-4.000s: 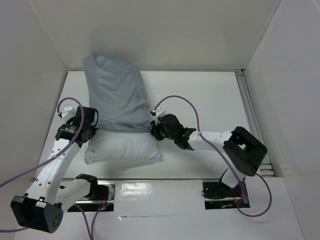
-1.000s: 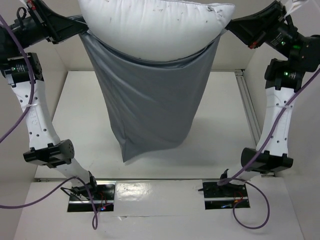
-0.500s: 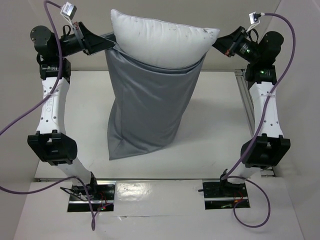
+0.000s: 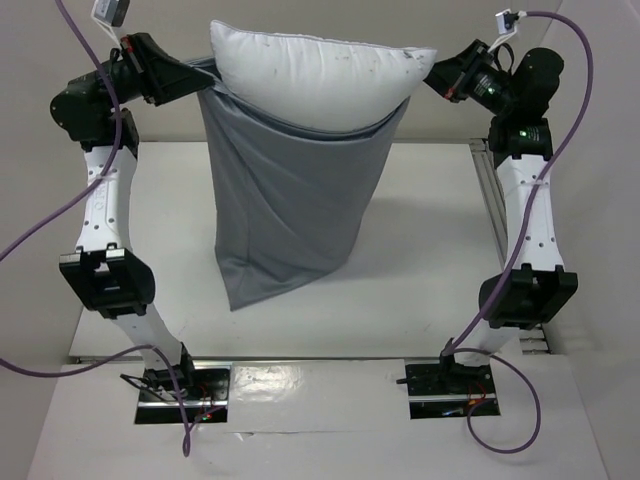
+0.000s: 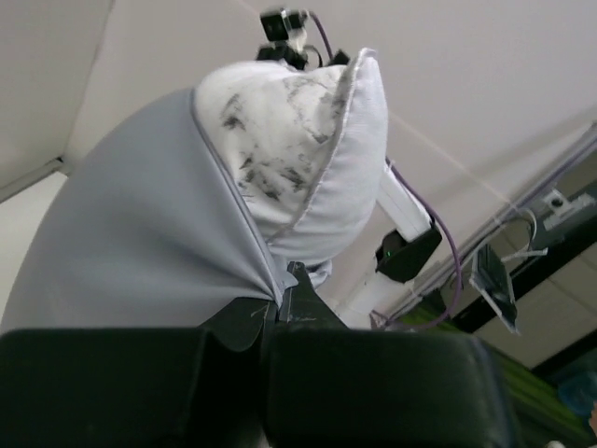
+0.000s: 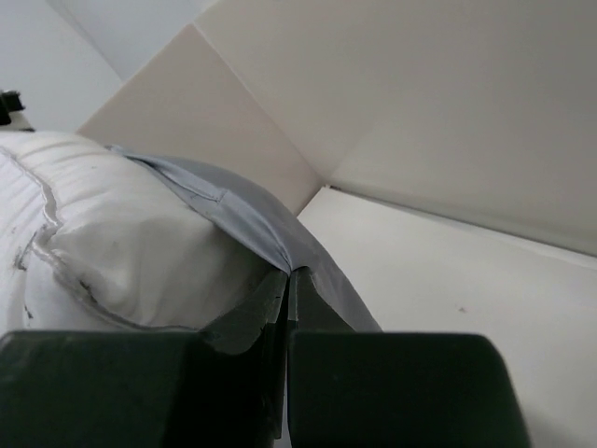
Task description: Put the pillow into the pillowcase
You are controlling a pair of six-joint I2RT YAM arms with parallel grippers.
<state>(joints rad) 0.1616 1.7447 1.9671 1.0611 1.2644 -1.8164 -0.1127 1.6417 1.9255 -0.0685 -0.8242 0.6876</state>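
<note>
Pillow (image 4: pixel 315 85): soft, plump, probably light. It squashes easily, and the smooth fabric should slide if shaken. Pillowcase (image 4: pixel 285 200): thin, limp, no stiffness. Best grab points are the two corners of the mouth hem.

Looks: the pillow is white with dark scuffs and a piped seam. The case is blue-grey and wrinkled, lower part slack.

Pillow is wedged in the case mouth, upper part bulging out, all hung over the table (image 4: pixel 430 240). Left gripper (image 4: pixel 192 79) and right gripper (image 4: pixel 432 73) are each clamped tight on the hem at opposite corners.
</note>
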